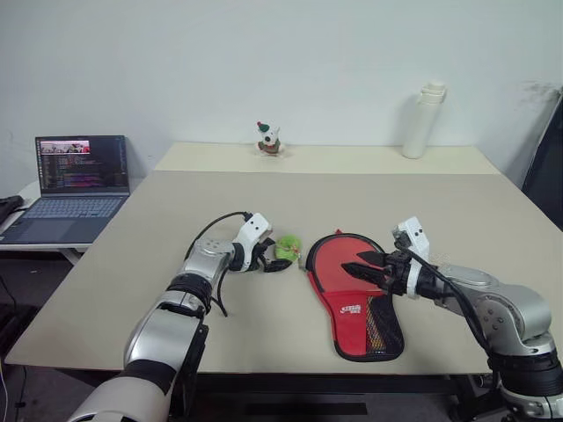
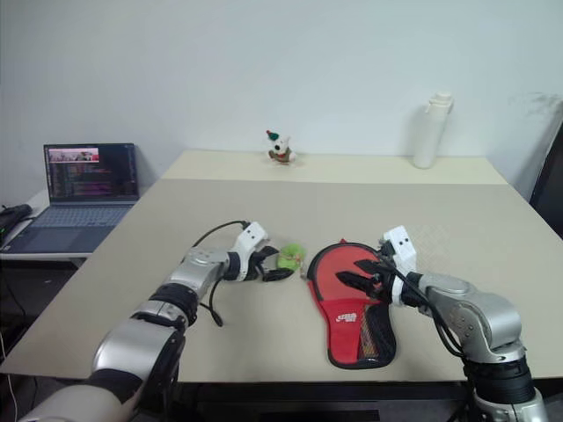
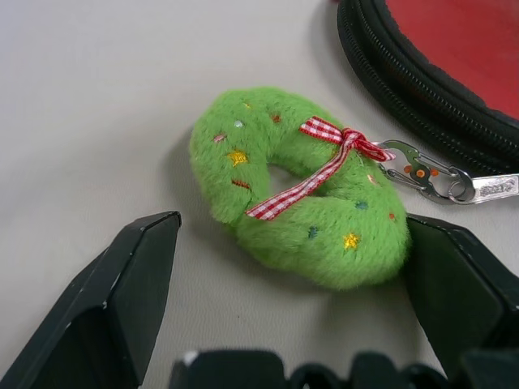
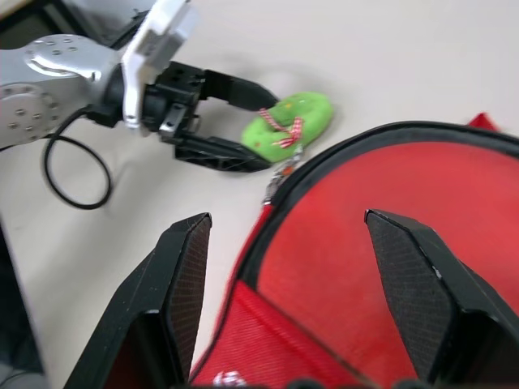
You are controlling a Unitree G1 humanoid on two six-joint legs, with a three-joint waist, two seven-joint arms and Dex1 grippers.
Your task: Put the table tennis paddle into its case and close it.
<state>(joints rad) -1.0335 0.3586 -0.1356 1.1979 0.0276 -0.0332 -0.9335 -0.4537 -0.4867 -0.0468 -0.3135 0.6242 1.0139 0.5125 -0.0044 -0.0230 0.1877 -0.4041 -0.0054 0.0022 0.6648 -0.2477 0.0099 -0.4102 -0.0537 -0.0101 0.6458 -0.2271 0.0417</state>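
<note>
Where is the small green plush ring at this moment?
The green plush ring lies on the table, between the open fingers of the left gripper, just left of the red case, clipped to its zipper.

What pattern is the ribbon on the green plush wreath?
Red and white gingham check on the ribbon, tied around the green plush wreath; clearest in the left wrist view.

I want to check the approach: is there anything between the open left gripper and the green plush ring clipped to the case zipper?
Nothing visible: the left gripper has its black fingers on either side of the green plush ring on the beige table.
</note>
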